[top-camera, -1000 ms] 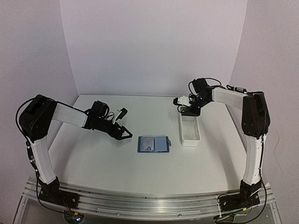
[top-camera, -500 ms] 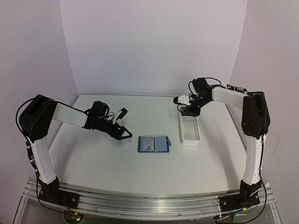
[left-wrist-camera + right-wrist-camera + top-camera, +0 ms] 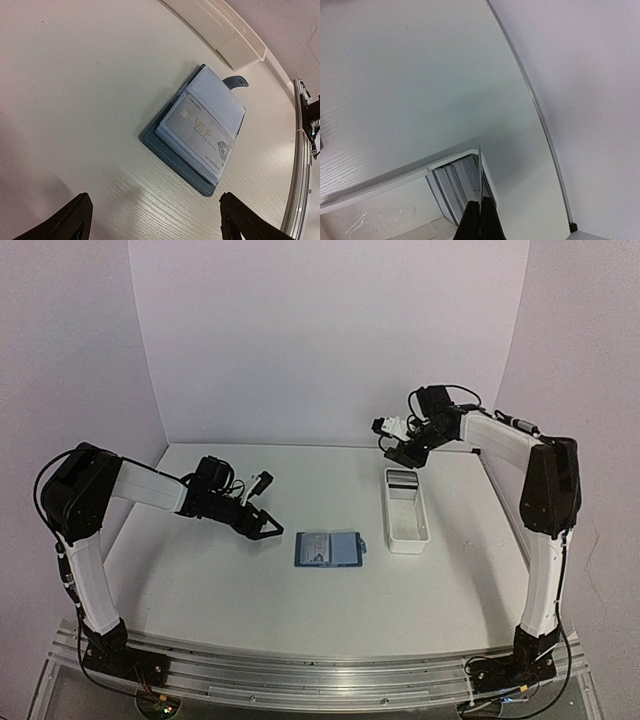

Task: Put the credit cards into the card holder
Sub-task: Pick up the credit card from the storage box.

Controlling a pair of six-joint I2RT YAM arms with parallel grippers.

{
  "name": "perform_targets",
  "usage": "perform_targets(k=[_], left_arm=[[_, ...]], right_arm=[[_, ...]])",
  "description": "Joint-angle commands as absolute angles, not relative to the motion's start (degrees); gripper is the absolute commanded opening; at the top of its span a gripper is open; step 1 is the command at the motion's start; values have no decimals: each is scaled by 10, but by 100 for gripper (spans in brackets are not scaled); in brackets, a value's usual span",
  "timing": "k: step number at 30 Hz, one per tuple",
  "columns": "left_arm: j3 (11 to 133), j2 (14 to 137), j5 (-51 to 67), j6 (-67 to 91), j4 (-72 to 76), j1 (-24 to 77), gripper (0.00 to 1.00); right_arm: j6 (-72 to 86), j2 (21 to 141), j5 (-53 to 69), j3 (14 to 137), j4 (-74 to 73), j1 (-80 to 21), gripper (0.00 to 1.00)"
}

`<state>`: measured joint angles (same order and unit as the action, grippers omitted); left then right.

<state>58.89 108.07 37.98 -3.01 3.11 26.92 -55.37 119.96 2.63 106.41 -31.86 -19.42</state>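
The dark-blue card holder [image 3: 328,548] lies open in the middle of the table, and a pale credit card [image 3: 200,131] marked VIP sits in its slots. My left gripper [image 3: 270,528] hovers low just left of the holder [image 3: 170,161], jaws wide open and empty [image 3: 156,222]. My right gripper [image 3: 400,453] hangs above the far end of the white tray. In the right wrist view it [image 3: 480,202] is shut on a thin credit card [image 3: 479,170], seen edge-on. Several more cards [image 3: 457,182] stand in that end of the tray.
The long white tray [image 3: 406,525] lies right of the holder, its length running away from me. The snap tab [image 3: 236,81] of the holder points toward the tray [image 3: 220,27]. White walls close off the back and both sides.
My right gripper has lifted up and back from the far end of the tray, a card pinched in it. The left arm has stayed put.
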Motion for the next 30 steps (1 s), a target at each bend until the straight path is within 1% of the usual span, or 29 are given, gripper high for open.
perform_targets(k=[1,3,6,8,9,10,11,12,13,17,18,21,30], left_arm=[[601,1057,408,-32,61,266,86],[600,1043,437,-32,88,266,85],[605,1023,502,-24,129,265,84],[611,1017,529,-9,159,263,85],[620,1009,558,22,189,261,86],[631,1007,570,60,212,260,87],[638,1007,576,82,228,260,87],[640,1007,580,89,240,260,88],[648,1006,593,119,264,260,89],[655,1000,617,202,363,260,91],[661,1002,619,212,371,261,91],[675,1012,611,212,348,261,91],[687,1021,600,233,350,275,90]], right_arm=[[-411,1159,107,1152,-302,-190,0],[-331,1152,150,1165,-269,-194,0],[-217,1130,211,1136,-198,-216,0],[-174,1118,232,1109,-166,-226,0],[-113,1091,252,1067,-111,-240,0],[-31,1065,283,1007,-8,-246,0],[21,1046,298,945,63,-254,0],[47,1034,304,930,104,-260,0],[83,1016,308,887,160,-274,0],[133,1000,327,828,219,-314,0],[160,991,334,805,262,-323,0],[175,979,317,774,292,-331,0],[241,965,341,703,366,-348,0]])
